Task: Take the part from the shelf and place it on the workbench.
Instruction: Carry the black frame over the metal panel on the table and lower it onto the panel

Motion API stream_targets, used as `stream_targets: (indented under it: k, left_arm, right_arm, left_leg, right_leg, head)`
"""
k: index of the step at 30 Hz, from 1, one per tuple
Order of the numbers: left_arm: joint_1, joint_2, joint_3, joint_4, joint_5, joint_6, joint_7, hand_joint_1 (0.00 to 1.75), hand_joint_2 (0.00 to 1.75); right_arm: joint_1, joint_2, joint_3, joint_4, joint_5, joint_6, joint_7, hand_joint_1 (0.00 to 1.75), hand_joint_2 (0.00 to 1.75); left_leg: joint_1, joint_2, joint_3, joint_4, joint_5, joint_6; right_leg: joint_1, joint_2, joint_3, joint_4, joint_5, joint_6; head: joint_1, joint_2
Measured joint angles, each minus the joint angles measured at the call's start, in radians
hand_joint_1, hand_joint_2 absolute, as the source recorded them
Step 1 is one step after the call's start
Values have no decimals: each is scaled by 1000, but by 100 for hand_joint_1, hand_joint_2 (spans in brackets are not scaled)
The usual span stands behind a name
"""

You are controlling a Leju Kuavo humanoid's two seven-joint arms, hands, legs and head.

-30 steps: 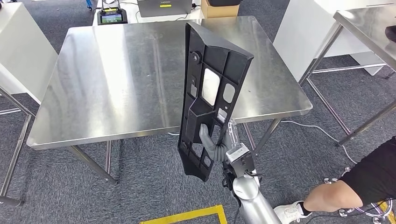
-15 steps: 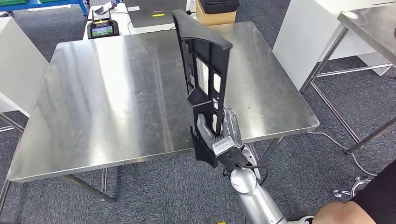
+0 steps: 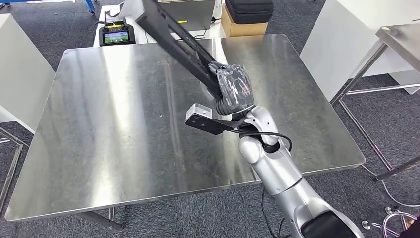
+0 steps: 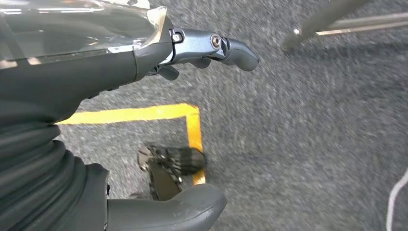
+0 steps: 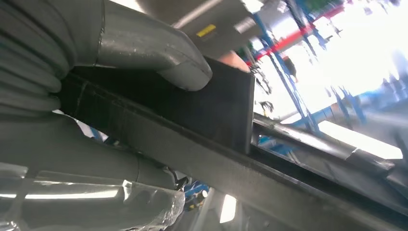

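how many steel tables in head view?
2. The workbench fills the centre, under the right hand holding the black part; a second table sits at far right, mostly cropped.

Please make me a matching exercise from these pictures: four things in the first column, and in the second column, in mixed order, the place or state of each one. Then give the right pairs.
Column 1
1. black plastic part
2. steel workbench
3. cardboard box
4. yellow floor tape

Column 2
A. on the grey carpet, forming a corner
B. held tilted in the right robot hand, over the table
C. behind the far edge of the table, with a black case on top
D. shiny bare top below the raised arm

Pairs: 1-B, 2-D, 3-C, 4-A
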Motion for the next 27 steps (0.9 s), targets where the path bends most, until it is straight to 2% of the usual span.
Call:
stream_targets:
  k: [1,2,3,4,5,6,7,9,15,18,23,27]
  left_arm:
    - [0,-1,-2,0,0,5,0,0,175]
    - [-1,-2,-3,0,0,9,1,0,175]
    - [-2,-2,-3,1,0,14,4,0,175]
    - [-3,-3,-3,1,0,20,7,0,175]
    - [-4,-3,-3,1,0,25,12,0,175]
    - [-4,-3,-3,1,1,29,15,0,175]
    - [-5,-3,-2,1,1,32,18,0,175]
    - [-5,-3,-3,1,0,38,24,0,175]
    - [-8,-4,-3,1,-2,43,32,0,175]
    - [-8,-4,-3,1,-2,43,33,0,175]
    - [-7,-4,-3,1,-2,43,34,0,175]
    - [-8,-4,-5,1,-8,45,34,0,175]
  right_arm:
    - [-15,-3,13,36,21,3,10,175,175]
    - [-33,-5,28,75,44,10,22,175,175]
    - [-55,-5,46,120,70,20,37,175,175]
    - [-76,-4,64,165,97,31,53,175,175]
    - [-96,-3,82,209,123,40,68,175,175]
    - [-117,1,98,255,145,44,80,175,175]
    - [-136,7,112,300,162,44,90,175,175]
    - [-178,21,134,398,191,39,107,175,175]
    - [-259,58,159,663,227,-3,122,175,175]
    - [-273,66,162,728,227,-11,119,175,175]
    - [-287,75,168,778,230,-13,119,175,175]
    - [-306,79,179,814,306,-41,163,175,175]
  left_leg:
    - [-1,-2,13,0,-12,-2]
    - [-3,-4,25,1,-23,-5]
    - [-5,-5,34,2,-35,-10]
    - [-6,-6,40,3,-43,-15]
    - [-8,-7,44,5,-51,-19]
    - [-8,-7,45,5,-53,-20]
    - [-7,-6,47,4,-52,-19]
    - [-6,-2,47,3,-49,-16]
    - [-4,3,53,-9,-54,-18]
    - [-2,5,58,-21,-62,-25]
    - [-2,6,58,-22,-59,-32]
    - [-3,6,60,-21,-57,-33]
  right_leg:
    - [0,-1,-2,-63,55,12]
    - [1,-3,-1,-123,122,22]
    - [2,-5,6,-168,180,21]
    - [5,-7,11,-193,222,14]
    - [4,-9,17,-199,240,4]
    - [4,-10,23,-201,245,-5]
    - [4,-9,24,-203,250,-8]
    - [3,-6,26,-206,251,-9]
    - [5,1,25,-207,243,-21]
    - [7,2,22,-207,243,-22]
    - [7,1,24,-207,247,-27]
    - [6,1,26,-207,248,-29]
  head:
    - [0,0]
    - [0,0]
    - [0,0]
    - [-1,0]
    - [-1,0]
    - [-1,0]
    - [-2,0]
    - [-1,0]
    - [-1,0]
    - [-1,0]
    - [-1,0]
    - [-1,0]
